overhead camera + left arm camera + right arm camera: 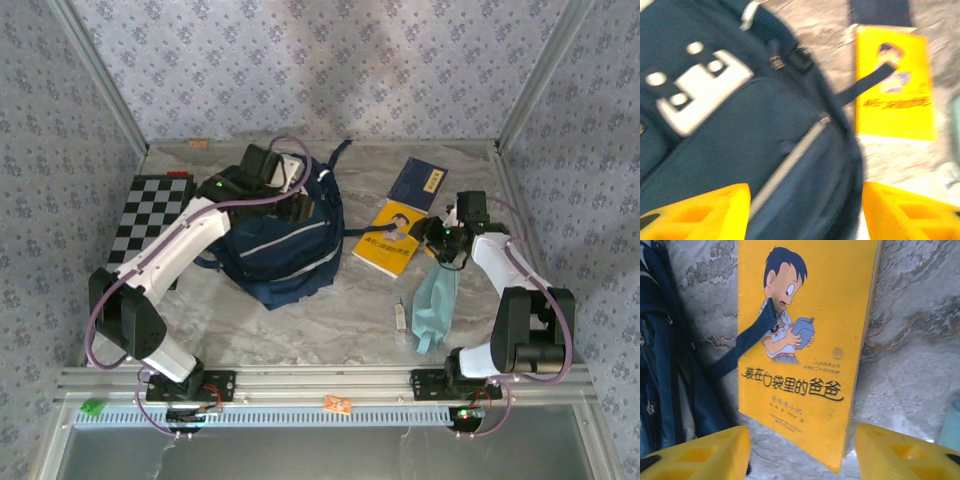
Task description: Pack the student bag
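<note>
The student bag (280, 250), a navy backpack with white buckle patches and thin pale stripes, lies flat at centre-left of the table. My left gripper (300, 207) hangs over its upper right part. In the left wrist view the bag (740, 145) lies under that open gripper (805, 217), whose yellow fingers (700, 215) stand wide apart with nothing held. My right gripper (441, 240) hovers open at the right edge of a yellow book (388, 238). In the right wrist view the book's (805, 340) near corner sits between the open gripper's (802, 457) fingers, untouched. A dark bag strap (745, 342) lies across the cover.
A dark blue booklet (418, 183) lies behind the yellow book. A teal pouch (435, 305) lies near the right arm's base, with a small pen-like item (400, 316) beside it. A checkerboard (150, 215) sits at the left. Patterned walls enclose the table.
</note>
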